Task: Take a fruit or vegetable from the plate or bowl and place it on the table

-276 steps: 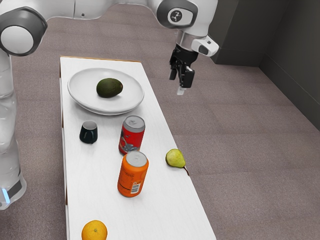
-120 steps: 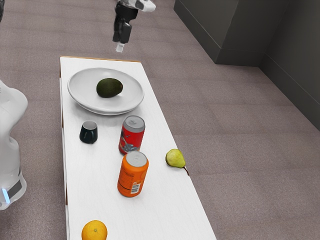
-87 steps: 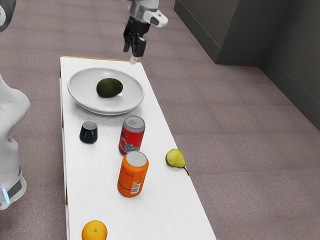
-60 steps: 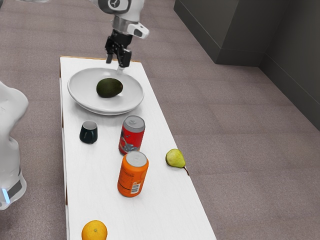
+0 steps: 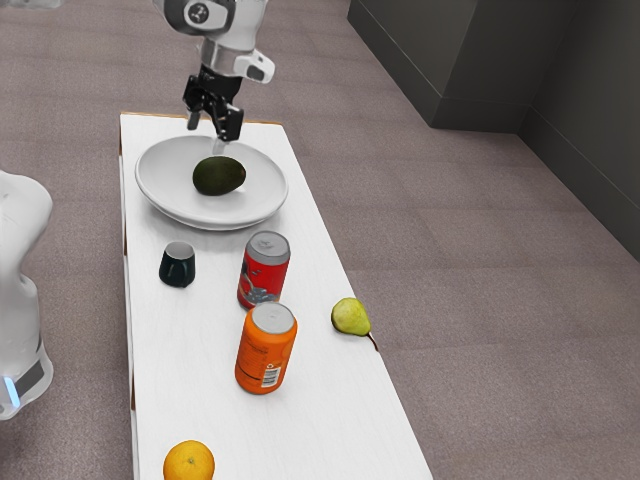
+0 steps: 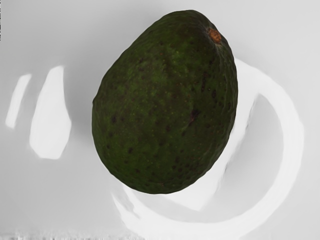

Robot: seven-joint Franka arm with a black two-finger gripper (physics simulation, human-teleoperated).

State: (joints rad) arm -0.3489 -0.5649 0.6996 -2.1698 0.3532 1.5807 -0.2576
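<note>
My gripper (image 5: 207,136) is open above the far side of the white plate (image 5: 153,196), its two fingers apart with nothing between them. The dark green avocado (image 5: 219,175) lies in the middle of the plate, below the hand. In the wrist view the avocado (image 6: 165,105) rests on the glossy white plate (image 6: 35,195), with its brown stem spot showing. The white table (image 5: 330,420) carries the plate at its far end.
Nearer on the table stand a dark cup (image 5: 177,265), a red can (image 5: 265,268) and an orange can (image 5: 266,348). A pear (image 5: 351,317) lies at the table's edge on the exterior view's right, and an orange (image 5: 189,462) lies at the near end.
The hand has swung from beside the table, past its far end, to above the plate, drifting lately toward the exterior view's left. The avocado and the other things have stayed where they were.
</note>
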